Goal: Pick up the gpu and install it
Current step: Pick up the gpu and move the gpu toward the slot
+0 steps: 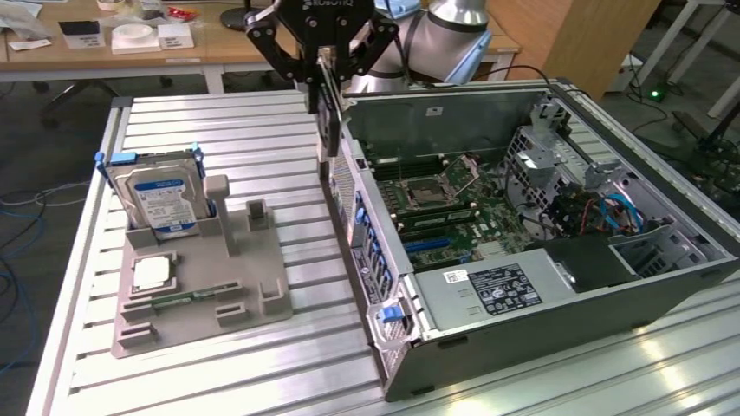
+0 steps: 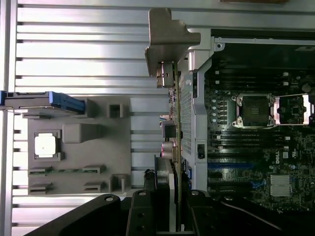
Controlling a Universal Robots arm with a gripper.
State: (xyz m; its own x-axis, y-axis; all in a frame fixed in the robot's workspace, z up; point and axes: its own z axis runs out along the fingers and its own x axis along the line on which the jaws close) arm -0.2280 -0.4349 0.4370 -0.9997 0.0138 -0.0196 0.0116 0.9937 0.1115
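My gripper (image 1: 327, 76) is shut on the gpu (image 1: 331, 117). The card hangs edge-on as a thin dark slab, above the left side wall of the open computer case (image 1: 382, 286). In the wrist view the gpu (image 2: 173, 128) runs away from my gripper (image 2: 167, 199), with its silver bracket (image 2: 167, 39) at the far end. It lies along the case wall, between the grey fixture and the motherboard (image 2: 256, 142). The black fingers (image 2: 142, 211) clamp the card from both sides. The card is clear of the motherboard (image 1: 463, 212) slots.
A grey fixture (image 1: 220, 286) on the slatted aluminium table holds a blue-labelled hard drive (image 1: 162, 199), a processor (image 1: 152, 273) and a memory stick (image 1: 185, 299). Inside the case are the power supply (image 1: 497, 290) and drive cages (image 1: 578, 173). A wooden desk (image 1: 116, 52) stands behind.
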